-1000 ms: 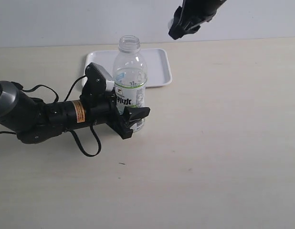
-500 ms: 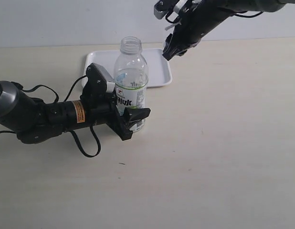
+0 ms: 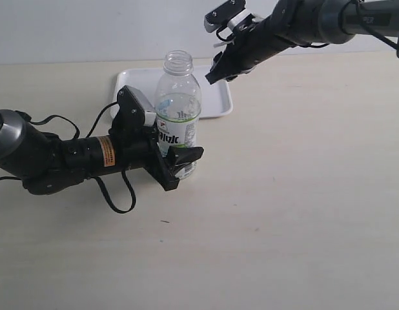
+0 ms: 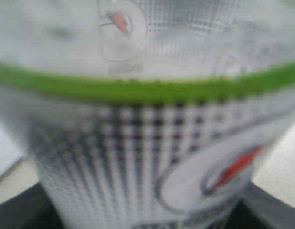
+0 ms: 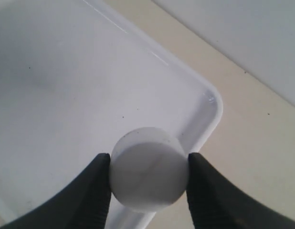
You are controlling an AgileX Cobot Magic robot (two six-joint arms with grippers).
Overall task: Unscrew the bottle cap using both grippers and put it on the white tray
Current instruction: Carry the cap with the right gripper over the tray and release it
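Observation:
The clear bottle (image 3: 177,113) stands upright with its neck open, just in front of the white tray (image 3: 138,84). My left gripper (image 3: 173,155) is shut on the bottle's labelled body; in the left wrist view the blurred label (image 4: 147,119) fills the picture. My right gripper (image 3: 214,72) hangs above the tray's right edge. In the right wrist view its two black fingers (image 5: 92,191) clamp the white bottle cap (image 5: 148,168) over the tray's rounded corner (image 5: 205,102). The cap is hidden in the exterior view.
A beige tabletop (image 3: 303,194) spreads to the right and front of the bottle. A pale wall (image 3: 90,29) rises behind the tray. The left arm's black cable (image 3: 119,194) loops on the table beside the arm.
My right gripper has come down and leftwards from the upper right to just above the tray's right edge. The left gripper and the bottle have stayed put.

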